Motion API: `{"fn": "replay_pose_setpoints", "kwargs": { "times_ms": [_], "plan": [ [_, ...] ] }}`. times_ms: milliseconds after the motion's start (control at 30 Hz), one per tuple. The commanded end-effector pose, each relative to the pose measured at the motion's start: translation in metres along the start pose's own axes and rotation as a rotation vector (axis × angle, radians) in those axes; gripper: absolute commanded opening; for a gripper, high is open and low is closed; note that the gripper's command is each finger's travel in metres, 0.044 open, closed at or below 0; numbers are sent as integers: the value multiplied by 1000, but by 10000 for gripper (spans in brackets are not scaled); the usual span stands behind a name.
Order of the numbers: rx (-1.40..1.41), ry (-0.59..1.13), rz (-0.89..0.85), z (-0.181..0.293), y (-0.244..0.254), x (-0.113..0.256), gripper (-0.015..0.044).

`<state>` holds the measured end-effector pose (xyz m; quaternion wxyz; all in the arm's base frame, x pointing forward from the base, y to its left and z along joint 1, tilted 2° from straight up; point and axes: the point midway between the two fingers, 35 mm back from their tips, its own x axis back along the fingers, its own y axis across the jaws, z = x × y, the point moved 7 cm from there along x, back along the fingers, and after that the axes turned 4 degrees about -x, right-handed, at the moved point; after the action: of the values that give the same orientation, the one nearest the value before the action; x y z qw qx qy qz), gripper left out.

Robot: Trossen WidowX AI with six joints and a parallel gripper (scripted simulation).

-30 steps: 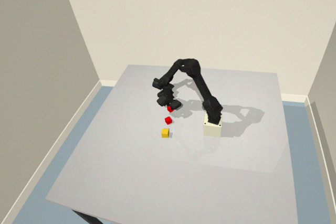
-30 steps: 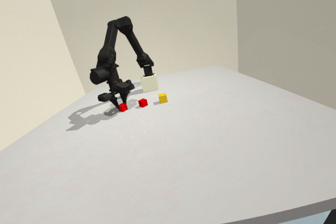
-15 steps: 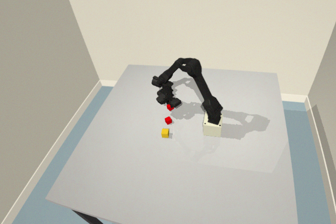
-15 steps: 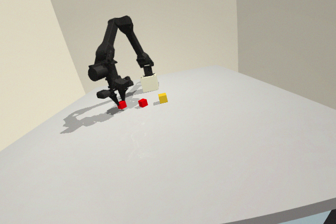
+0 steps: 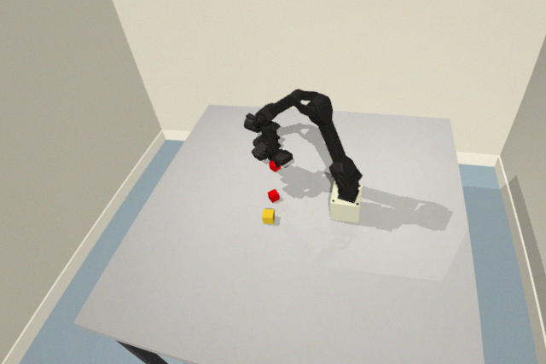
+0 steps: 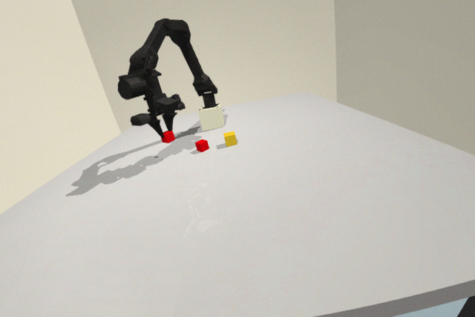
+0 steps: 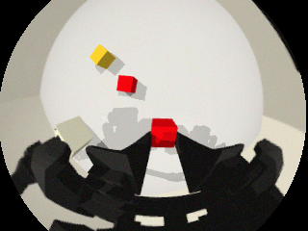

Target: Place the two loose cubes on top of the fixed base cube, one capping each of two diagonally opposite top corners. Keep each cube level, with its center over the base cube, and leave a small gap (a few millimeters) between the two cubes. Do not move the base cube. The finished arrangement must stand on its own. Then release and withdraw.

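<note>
My gripper (image 5: 274, 164) (image 6: 166, 134) (image 7: 163, 134) is shut on a red cube (image 5: 275, 168) (image 6: 168, 138) (image 7: 164, 126), one fingertip on each side of it, and holds it a little above the table. The other red cube (image 5: 273, 195) (image 6: 202, 145) (image 7: 126, 84) lies on the table between the held cube and the yellow cube. The yellow base cube (image 5: 268, 216) (image 6: 230, 139) (image 7: 102, 56) stands on the table with nothing on top. A short gap separates it from the lying red cube. The underside of the held cube is hidden.
The arm's cream base block (image 5: 345, 211) (image 6: 211, 118) (image 7: 75, 134) stands on the grey table (image 5: 246, 280) (image 6: 268, 221), to the right of the cubes in the top view. The arm arches from it to the gripper. Walls stand beyond the table's edges.
</note>
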<state>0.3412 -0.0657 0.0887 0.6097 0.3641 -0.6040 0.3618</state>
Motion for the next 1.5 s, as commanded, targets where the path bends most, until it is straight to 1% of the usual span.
{"fn": "replay_pose_setpoints", "kwargs": {
  "times_ms": [0, 233, 433, 1467],
  "plan": [
    [4, -8, 9, 0, 0, 17, 105],
    [4, -8, 9, 1, 3, 40, 105],
    [-12, -8, 9, -1, 4, 41, 105],
    [-787, -18, -2, -85, 58, 26, 105]
  ]
}}
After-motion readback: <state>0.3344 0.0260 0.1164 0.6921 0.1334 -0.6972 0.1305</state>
